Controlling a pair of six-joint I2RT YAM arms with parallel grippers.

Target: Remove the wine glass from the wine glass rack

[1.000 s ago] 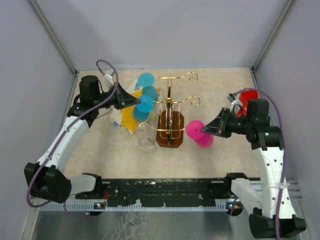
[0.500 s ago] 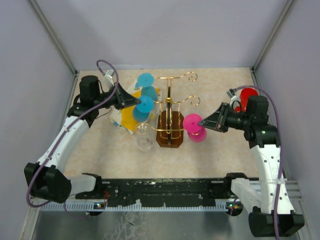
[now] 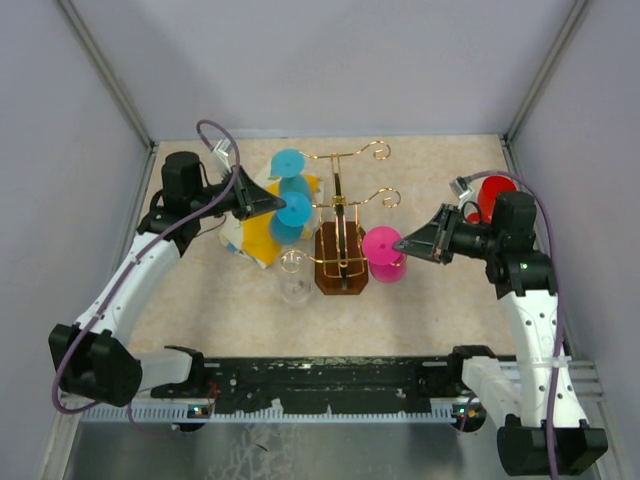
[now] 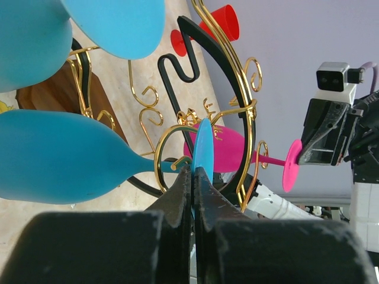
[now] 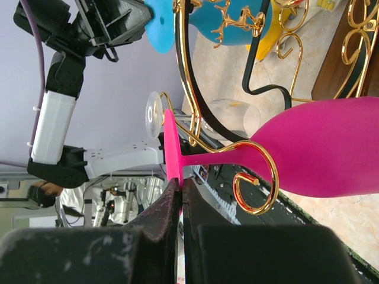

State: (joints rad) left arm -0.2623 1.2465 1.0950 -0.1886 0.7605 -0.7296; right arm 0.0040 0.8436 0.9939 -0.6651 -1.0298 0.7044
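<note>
My right claw (image 5: 180,180) was clamped shut on the foot of the pink wine glass (image 5: 331,148), its stem against a gold scroll arm of the wine glass rack (image 3: 340,272). My left claw (image 4: 193,173) was pinched shut on the foot of a blue wine glass (image 4: 59,157) at the rack's left side.

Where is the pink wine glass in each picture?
Top view: pink wine glass just right of centre, beside the gold wire rack.
Left wrist view: pink wine glass right of centre, lying sideways behind the gold wires.
Right wrist view: pink wine glass fills the right side, stem in a gold curl.
Shared landmark: the gold wire rack.
</note>
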